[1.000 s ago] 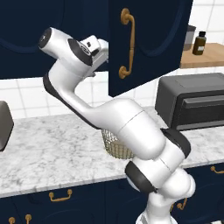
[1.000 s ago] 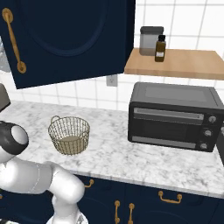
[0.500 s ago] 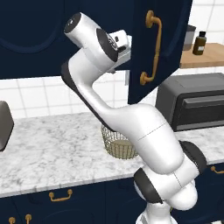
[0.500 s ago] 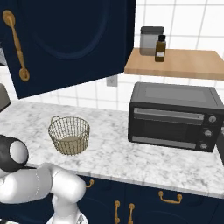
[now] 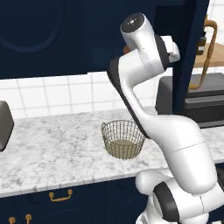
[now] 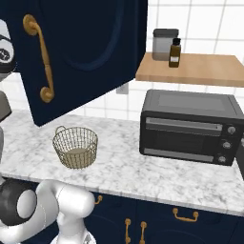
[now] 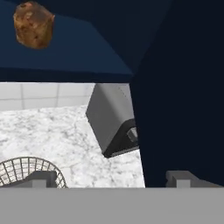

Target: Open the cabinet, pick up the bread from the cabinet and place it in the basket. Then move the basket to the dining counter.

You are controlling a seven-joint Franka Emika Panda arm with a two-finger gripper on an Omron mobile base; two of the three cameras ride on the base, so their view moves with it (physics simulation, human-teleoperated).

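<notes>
Cabinet (image 6: pixel 90 52): door swung open, gold handle (image 6: pixel 40 59) at its free edge.
Bread (image 7: pixel 33 24): on cabinet floor inside, near front edge, untouched.
Basket (image 6: pixel 75 147): upright on counter (image 6: pixel 124 167), mid-depth, nearer front edge than wall; nothing visible in it.
Gripper (image 7: pixel 111 178): jaws spread wide, holding nothing, beside door edge, at about bread level.
Toaster oven (image 6: pixel 188 126): at counter back, well right of basket.

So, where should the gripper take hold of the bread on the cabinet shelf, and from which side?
Probably across the middle of the bread, coming in level through the open front of the cabinet. It is a small rounded lump sitting free on the shelf, so the open gripper can close on its two sides.
</notes>
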